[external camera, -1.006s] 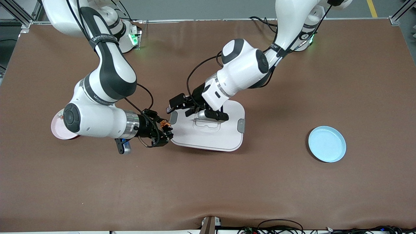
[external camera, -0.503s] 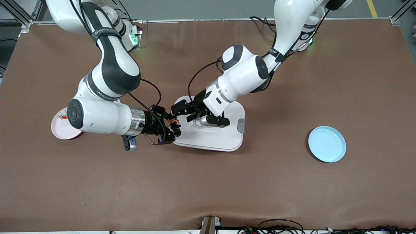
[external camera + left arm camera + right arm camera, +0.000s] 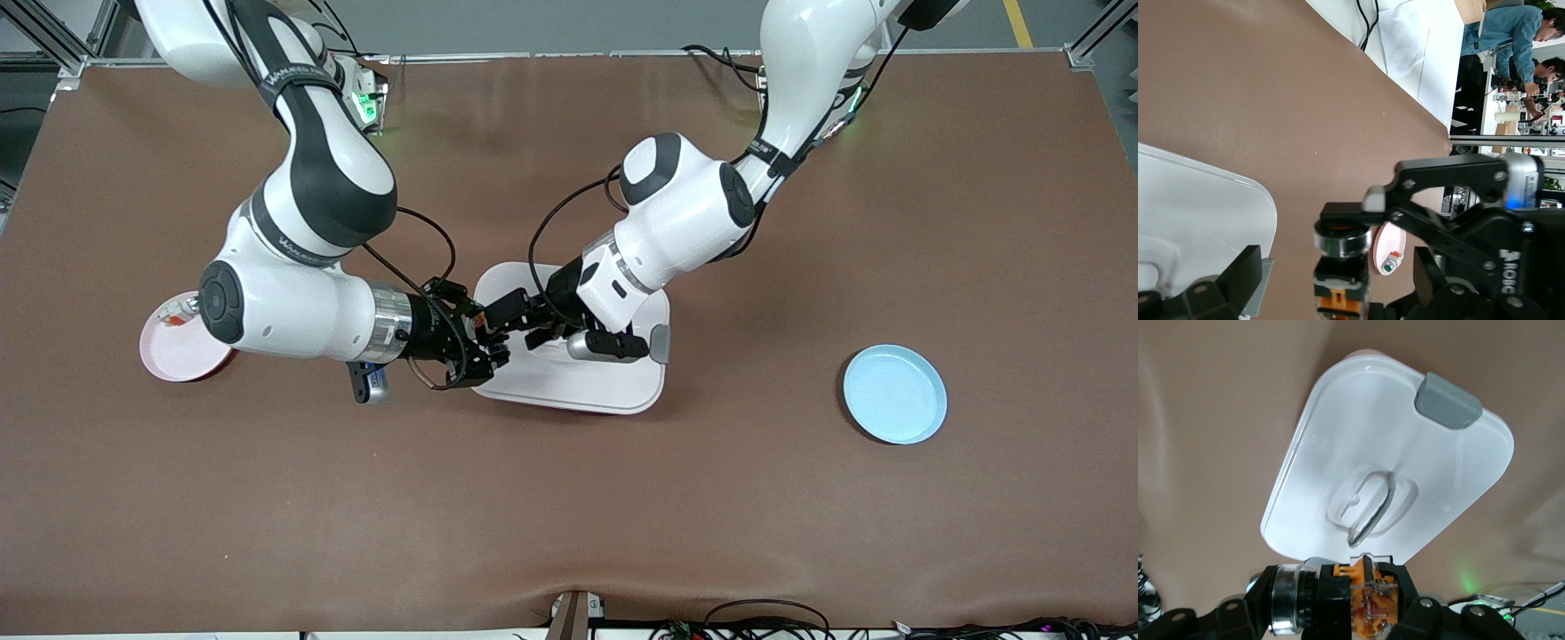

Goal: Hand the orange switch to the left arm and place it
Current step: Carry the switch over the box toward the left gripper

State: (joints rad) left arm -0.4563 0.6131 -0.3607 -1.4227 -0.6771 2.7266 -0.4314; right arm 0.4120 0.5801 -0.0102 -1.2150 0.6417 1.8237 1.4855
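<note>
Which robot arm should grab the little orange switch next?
Probably the left. Its left gripper is open right beside the orange switch, which the right gripper holds above the box.

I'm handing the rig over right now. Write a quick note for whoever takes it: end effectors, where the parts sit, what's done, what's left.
Right end effector: shut on the orange switch, held in the air over the box edge toward the right arm's end.
Left end effector: open, over the box, fingers facing the switch, not yet gripping it.
Pink plate lies toward the right arm's end with a small whitish part on it; blue plate toward the left arm's end has nothing on it.
Done: switch picked up and carried to the handover point.
Left: left closes, right releases, then the switch probably goes to the blue plate, clear of the box.
</note>
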